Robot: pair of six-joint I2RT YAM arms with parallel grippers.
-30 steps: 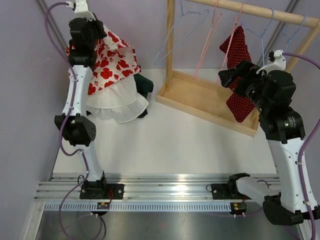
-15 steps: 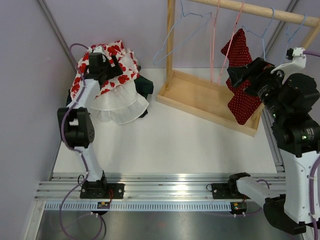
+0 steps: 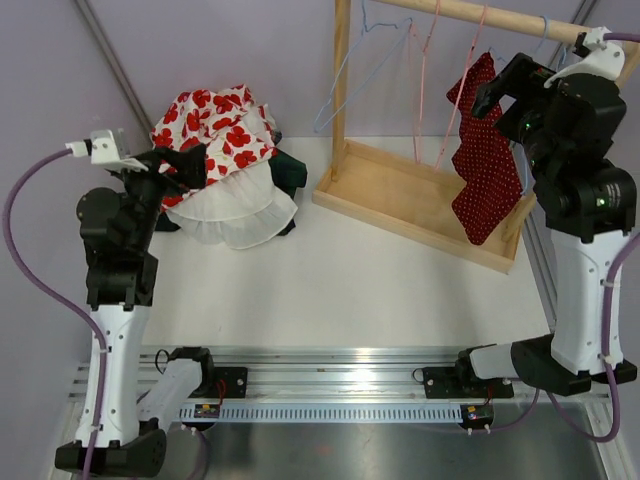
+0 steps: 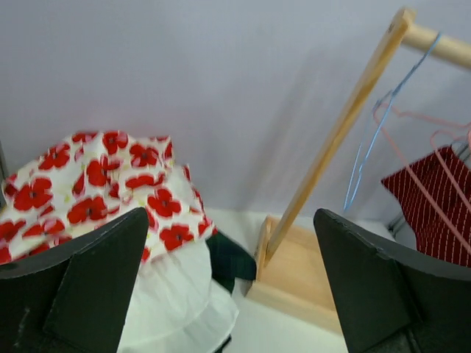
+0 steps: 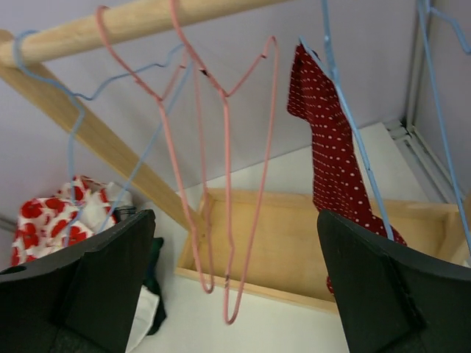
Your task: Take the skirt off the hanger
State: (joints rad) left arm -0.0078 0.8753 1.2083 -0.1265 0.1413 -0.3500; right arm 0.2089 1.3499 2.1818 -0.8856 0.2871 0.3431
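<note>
Lilac walls close off the far side of a white worktop [image 3: 330, 290]. We see the left pincer [image 4: 229, 250] spread wide with nothing between its black fingers. It hovers at the near left edge of a heap of cloth in the far left corner. The heap is a white fabric printed with red poppies [image 3: 215, 125], a white ruffled garment [image 3: 240, 215] below it and a dark green piece [image 3: 290, 170] beside them.

The right pincer [image 5: 235, 250] is likewise spread and empty, raised near the round wooden rail [image 3: 500, 18] of the wooden clothes rack [image 3: 420, 205]. Just to its left in the overhead view hangs the dark red skirt with white dots [image 3: 480, 160], on what looks like a thin blue wire hanger [image 5: 355, 125]. The skirt's hem reaches down to the rack's tray-like base. Whether the fingers touch the skirt we cannot tell. Two empty pink wire hangers [image 5: 225, 184] and another empty blue one [image 5: 70, 162] hang further left on the rail.
</note>
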